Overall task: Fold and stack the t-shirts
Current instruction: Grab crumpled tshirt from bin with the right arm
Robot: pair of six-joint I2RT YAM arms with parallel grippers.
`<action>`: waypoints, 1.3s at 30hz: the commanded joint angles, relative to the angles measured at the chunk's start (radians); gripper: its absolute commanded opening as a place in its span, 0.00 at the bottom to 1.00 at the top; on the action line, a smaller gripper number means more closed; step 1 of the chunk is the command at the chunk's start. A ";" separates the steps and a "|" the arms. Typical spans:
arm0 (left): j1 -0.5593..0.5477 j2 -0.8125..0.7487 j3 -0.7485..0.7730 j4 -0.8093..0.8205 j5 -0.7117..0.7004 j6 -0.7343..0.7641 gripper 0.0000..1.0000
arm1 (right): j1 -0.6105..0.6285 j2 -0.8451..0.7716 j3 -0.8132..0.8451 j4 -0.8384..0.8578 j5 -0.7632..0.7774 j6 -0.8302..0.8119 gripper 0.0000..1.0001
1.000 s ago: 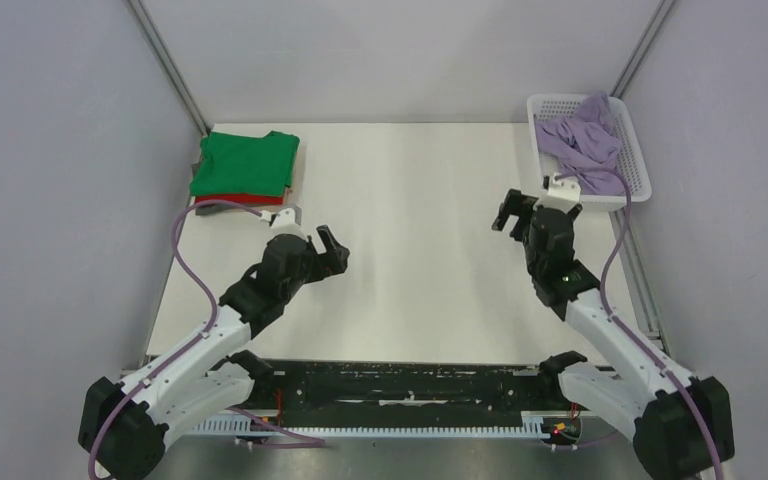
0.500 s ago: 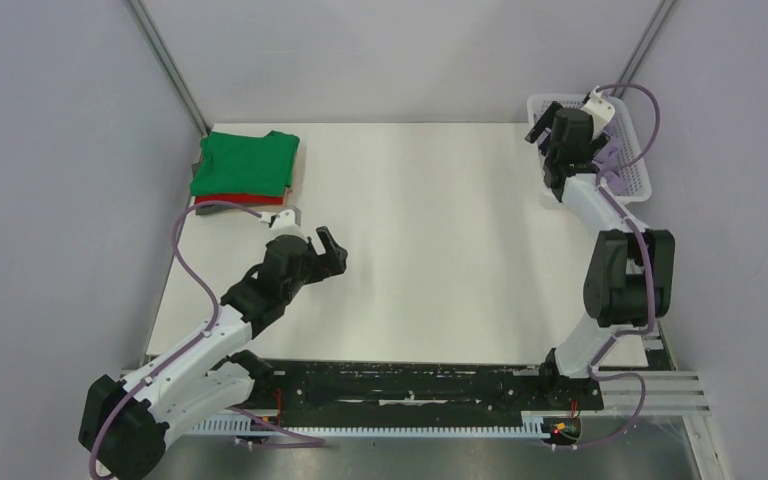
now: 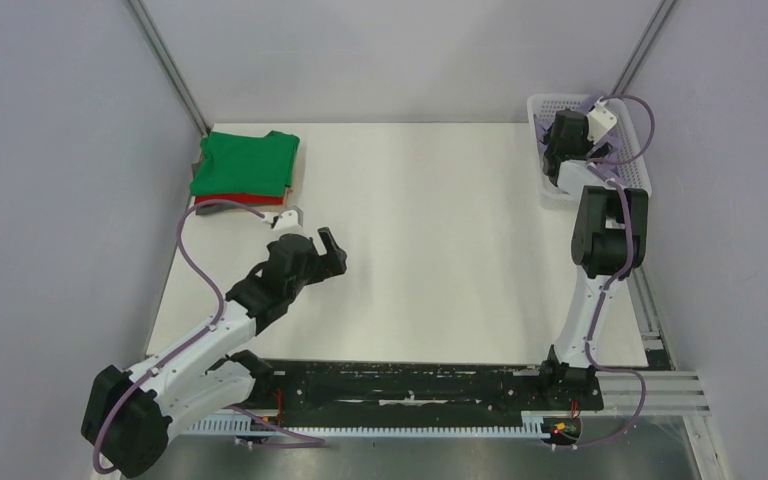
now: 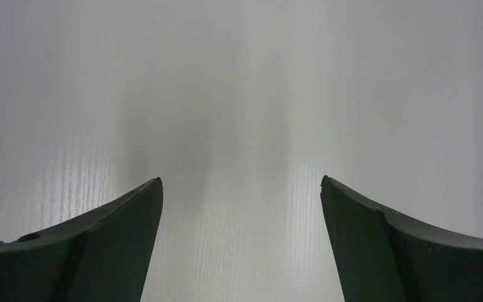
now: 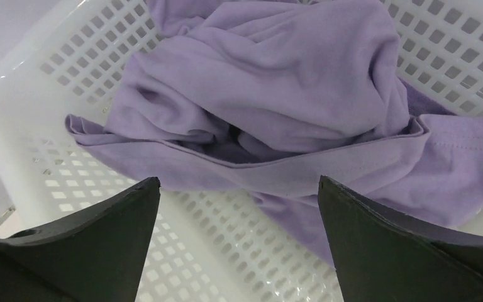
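Note:
A folded green t-shirt (image 3: 245,163) tops a stack at the table's far left, with a red one (image 3: 243,199) and a dark grey edge (image 3: 222,208) under it. The lilac t-shirt (image 5: 270,94) lies crumpled in the white mesh basket (image 5: 31,107) at the far right. My right gripper (image 5: 239,182) is open and low inside the basket (image 3: 642,172), with the shirt's hem just ahead of its fingertips and nothing between the fingers. In the top view the right gripper (image 3: 560,140) hides most of the shirt. My left gripper (image 3: 334,252) is open and empty over bare table (image 4: 240,181).
The white table (image 3: 420,230) stretches between the stack and the basket. Grey walls and metal corner posts (image 3: 170,65) close in the back and sides. The right arm (image 3: 605,235) reaches out along the table's right edge.
My right arm has stretched from the table's right middle out to the basket, and the open gripper has dropped in by the lilac shirt. The left arm has hardly moved.

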 commanded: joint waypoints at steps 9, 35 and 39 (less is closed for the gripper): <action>-0.002 0.047 0.033 0.012 -0.049 0.031 1.00 | 0.018 0.084 0.087 0.238 0.035 -0.326 0.98; -0.004 0.081 0.070 -0.014 -0.105 0.037 1.00 | 0.014 0.227 0.221 0.097 -0.091 -0.909 0.97; -0.003 0.088 0.078 -0.022 -0.109 0.037 1.00 | -0.019 0.274 0.323 0.003 -0.161 -0.801 0.85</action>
